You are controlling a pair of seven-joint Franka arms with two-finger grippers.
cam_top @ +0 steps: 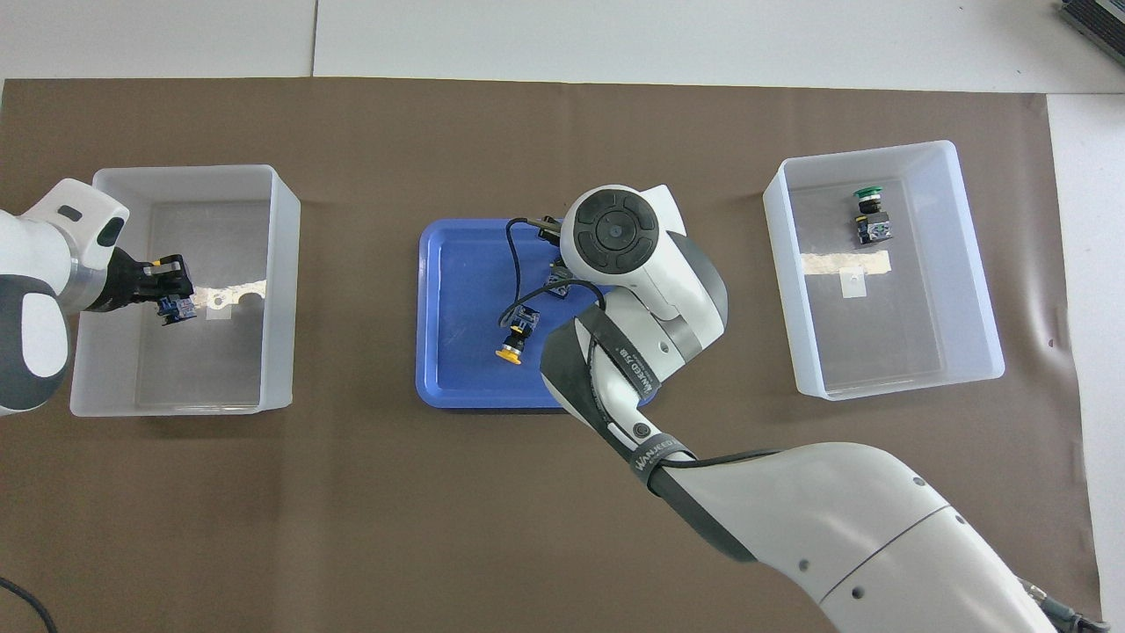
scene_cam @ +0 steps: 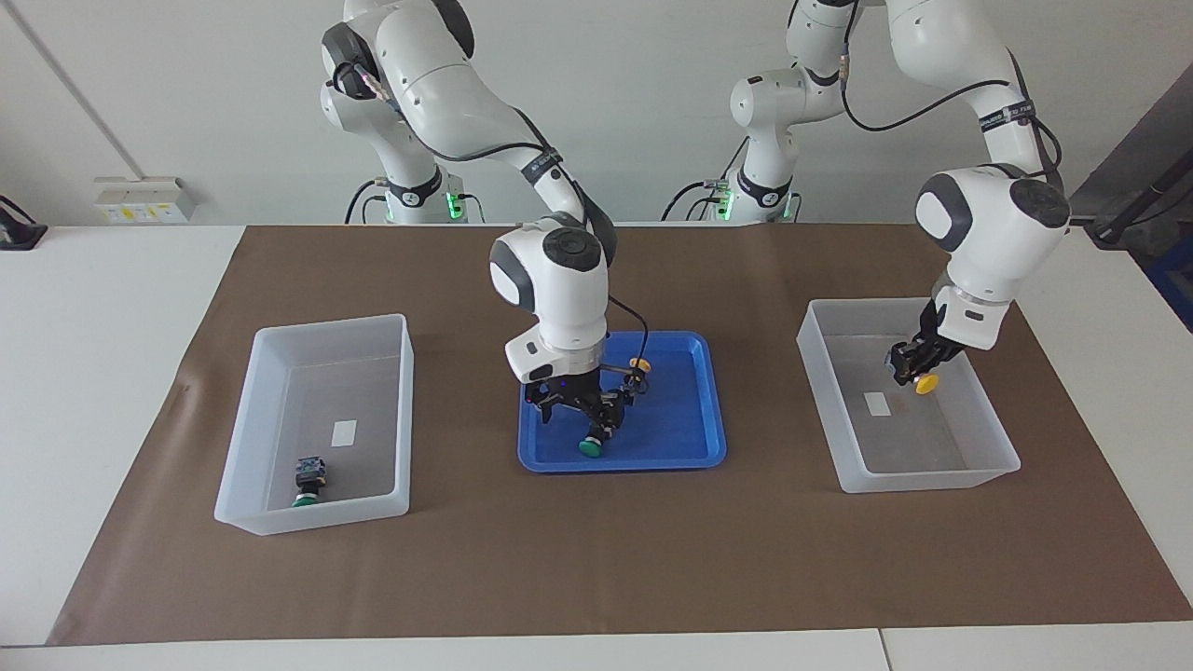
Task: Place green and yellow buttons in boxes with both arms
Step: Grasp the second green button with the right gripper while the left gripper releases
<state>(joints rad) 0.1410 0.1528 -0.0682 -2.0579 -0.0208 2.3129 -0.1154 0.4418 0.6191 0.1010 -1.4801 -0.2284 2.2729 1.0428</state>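
My left gripper (scene_cam: 918,365) is shut on a yellow button (scene_cam: 925,384) and holds it above the floor of the box (scene_cam: 918,477) at the left arm's end; it also shows in the overhead view (cam_top: 176,294). My right gripper (scene_cam: 596,421) is open above the blue tray (scene_cam: 694,447), over a green button (scene_cam: 589,447). The overhead view hides part of that button under the arm. The other yellow button (cam_top: 511,343) lies in the tray, nearer to the robots than the green one. The other green button (cam_top: 870,215) lies in the box (cam_top: 782,264) at the right arm's end.
A brown mat (scene_cam: 596,559) covers the table under both boxes and the tray. Each box has a small white label (scene_cam: 344,431) on its floor. The right arm's wrist and a black cable hang over the tray.
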